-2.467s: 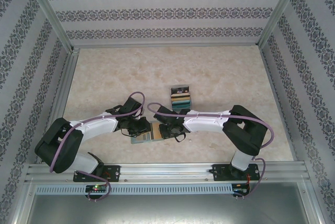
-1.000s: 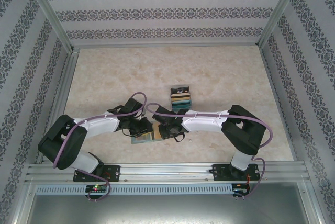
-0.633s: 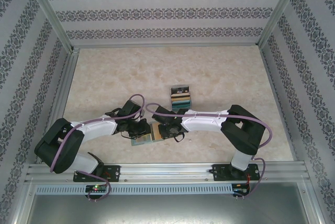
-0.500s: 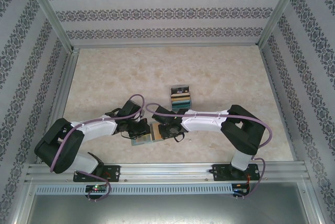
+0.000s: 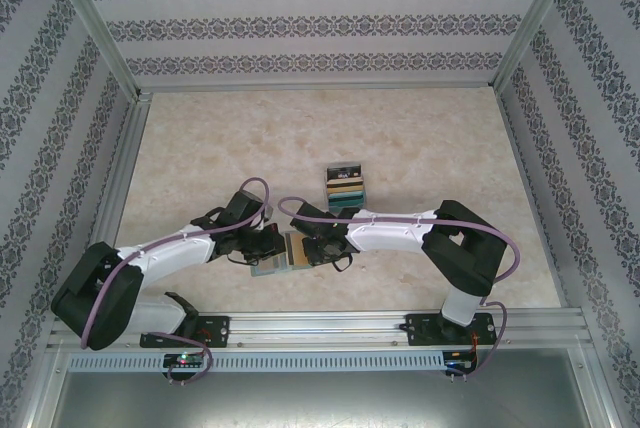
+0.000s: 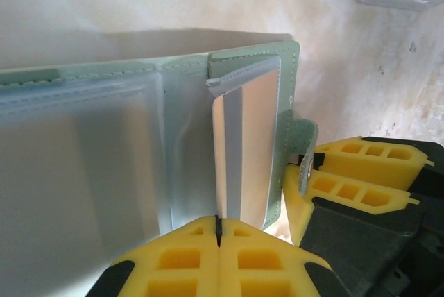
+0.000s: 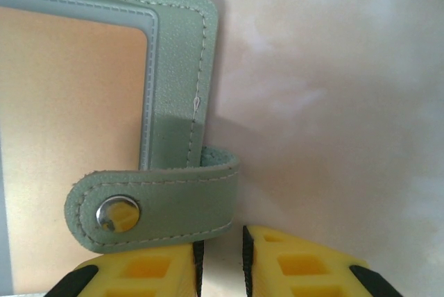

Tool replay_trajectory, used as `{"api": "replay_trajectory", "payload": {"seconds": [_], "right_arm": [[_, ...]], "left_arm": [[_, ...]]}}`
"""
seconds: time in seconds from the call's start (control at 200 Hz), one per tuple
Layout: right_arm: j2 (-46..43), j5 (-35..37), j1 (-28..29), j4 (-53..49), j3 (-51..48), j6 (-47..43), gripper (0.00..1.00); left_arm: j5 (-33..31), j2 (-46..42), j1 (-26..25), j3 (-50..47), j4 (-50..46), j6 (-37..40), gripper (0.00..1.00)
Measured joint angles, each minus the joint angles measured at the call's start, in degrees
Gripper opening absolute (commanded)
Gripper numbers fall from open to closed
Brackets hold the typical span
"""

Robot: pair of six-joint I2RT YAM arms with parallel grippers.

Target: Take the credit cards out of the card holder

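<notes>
Flanking card holder (image 7: 180, 68): left hand (image 6: 218, 231), right hand (image 7: 220, 248)

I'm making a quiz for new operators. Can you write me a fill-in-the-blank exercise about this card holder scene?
1. The left fingers are coloured ____.
2. The card holder's strap carries a round metal ____.
3. In the top view, a pile of credit cards lies on the ____, farther from the arms' bases than the card holder.
Missing words: yellow; snap; table.
</notes>
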Motion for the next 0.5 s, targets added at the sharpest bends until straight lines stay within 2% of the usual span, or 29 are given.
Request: {"api": "replay_trajectory", "payload": {"seconds": [0.285,0.5], "right_arm": [[0.0,0.0,0.0,0.0,0.0,0.0,0.26],[0.0,0.0,0.0,0.0,0.0,0.0,0.26]], "left_arm": [[-1.1,-0.6,0.9,-0.5,-3.0,0.6,0.00],[-1.5,-4.3,2.6,-1.7,-5.2,0.9,0.00]]}}
